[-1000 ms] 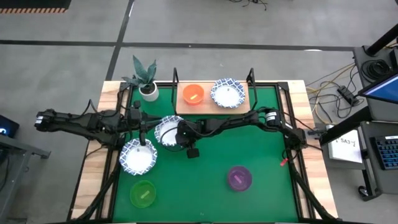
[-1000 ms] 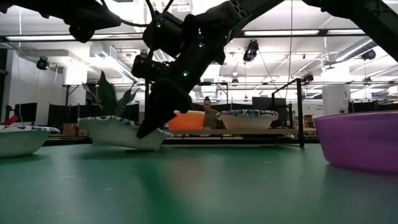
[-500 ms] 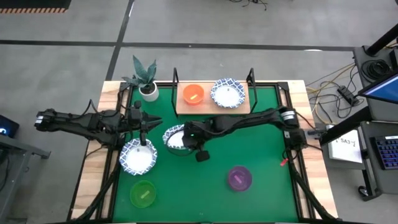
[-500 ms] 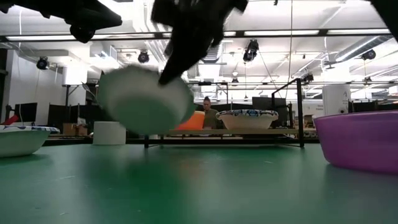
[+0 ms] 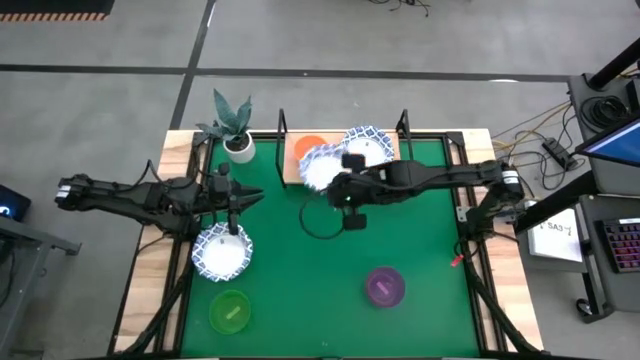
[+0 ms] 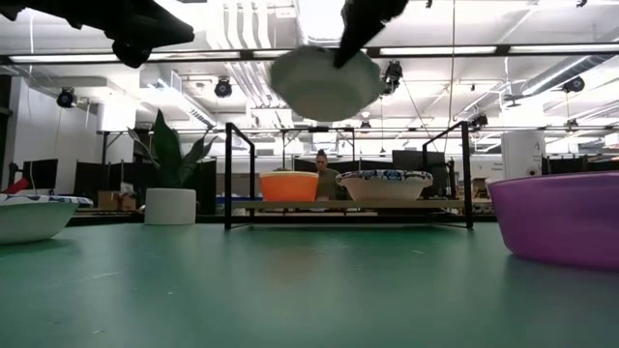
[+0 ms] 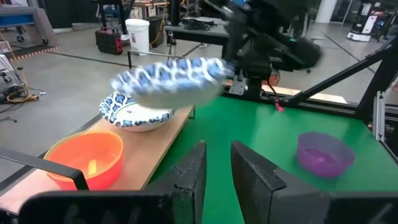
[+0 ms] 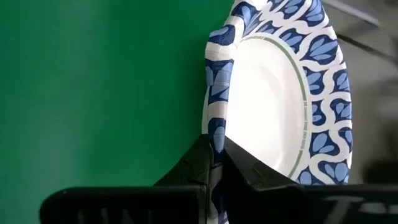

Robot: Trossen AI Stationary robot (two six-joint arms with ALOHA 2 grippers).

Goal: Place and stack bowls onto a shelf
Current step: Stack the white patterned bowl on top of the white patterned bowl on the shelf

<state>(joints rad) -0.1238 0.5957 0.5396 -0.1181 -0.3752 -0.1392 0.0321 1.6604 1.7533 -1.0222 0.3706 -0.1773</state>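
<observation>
One patterned bowl [image 5: 320, 166] rim pinched in right claw [image 8: 214, 163], above shelf [image 5: 290, 172]

Legible text on a white paper sign beside the table

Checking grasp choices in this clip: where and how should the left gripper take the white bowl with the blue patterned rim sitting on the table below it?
Best guess: pinch the rim of the blue-rimmed white bowl, coming straight down. It sits upright and open, so the thin rim suits the left gripper, as the right gripper holds its carried bowl.
</observation>
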